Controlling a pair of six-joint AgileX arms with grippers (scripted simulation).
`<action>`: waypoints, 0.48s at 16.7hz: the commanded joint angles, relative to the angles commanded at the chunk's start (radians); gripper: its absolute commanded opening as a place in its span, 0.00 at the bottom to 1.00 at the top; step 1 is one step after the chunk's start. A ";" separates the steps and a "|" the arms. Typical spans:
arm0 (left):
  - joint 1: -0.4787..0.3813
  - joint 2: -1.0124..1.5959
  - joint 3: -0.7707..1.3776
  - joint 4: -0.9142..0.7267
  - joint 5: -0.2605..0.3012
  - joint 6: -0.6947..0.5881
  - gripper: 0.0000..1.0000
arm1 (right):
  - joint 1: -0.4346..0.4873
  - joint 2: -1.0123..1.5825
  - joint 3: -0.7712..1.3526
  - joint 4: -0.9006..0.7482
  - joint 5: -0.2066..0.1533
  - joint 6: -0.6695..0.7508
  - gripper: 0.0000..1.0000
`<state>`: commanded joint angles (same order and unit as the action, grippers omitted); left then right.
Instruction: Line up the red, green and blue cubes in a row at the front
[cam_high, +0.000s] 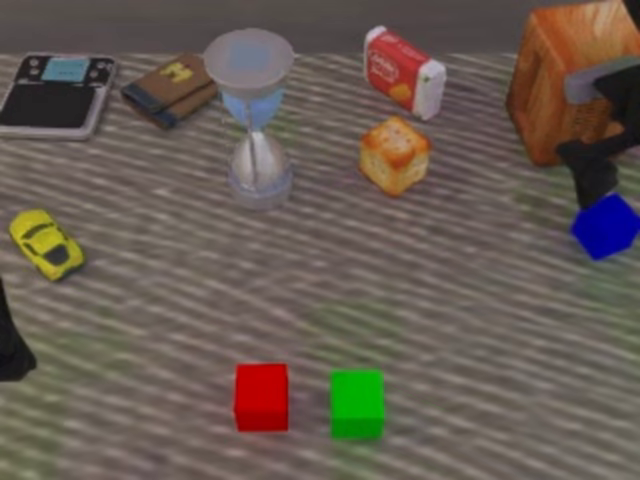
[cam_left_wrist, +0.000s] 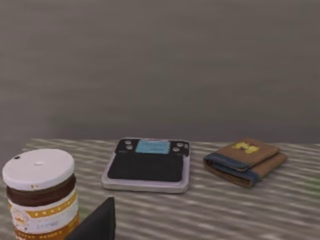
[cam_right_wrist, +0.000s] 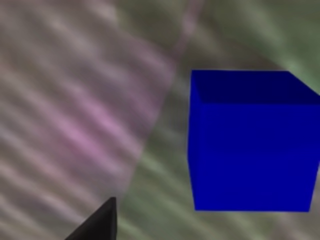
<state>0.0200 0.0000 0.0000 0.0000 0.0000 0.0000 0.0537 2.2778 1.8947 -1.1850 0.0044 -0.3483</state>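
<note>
The red cube (cam_high: 261, 396) and the green cube (cam_high: 357, 403) sit side by side near the table's front edge, a small gap between them. The blue cube (cam_high: 605, 225) lies apart at the far right, turned at an angle. My right gripper (cam_high: 597, 183) hangs just behind and above it, open. In the right wrist view the blue cube (cam_right_wrist: 252, 142) looms close, off to one side of the one dark fingertip (cam_right_wrist: 104, 221) that shows, and nothing grips it. My left gripper (cam_high: 10, 350) is parked at the left edge, open and empty.
A big brown wooden block (cam_high: 570, 70) stands right behind the right arm. A toast-textured cube (cam_high: 395, 153), a red-and-white box (cam_high: 404, 71), an hourglass (cam_high: 256, 115), a wallet (cam_high: 170, 90), a flat scale (cam_high: 58, 93) and a yellow toy car (cam_high: 46, 243) lie farther back and left. A jar (cam_left_wrist: 41, 195) shows by the left gripper.
</note>
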 joint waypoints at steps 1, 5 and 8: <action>0.000 0.000 0.000 0.000 0.000 0.000 1.00 | 0.000 0.001 -0.003 0.003 0.000 0.001 1.00; 0.000 0.000 0.000 0.000 0.000 0.000 1.00 | -0.002 0.044 -0.073 0.115 0.000 0.004 1.00; 0.000 0.000 0.000 0.000 0.000 0.000 1.00 | -0.002 0.091 -0.145 0.241 0.000 0.004 1.00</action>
<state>0.0200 0.0000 0.0000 0.0000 0.0000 0.0000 0.0519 2.3692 1.7497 -0.9439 0.0048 -0.3440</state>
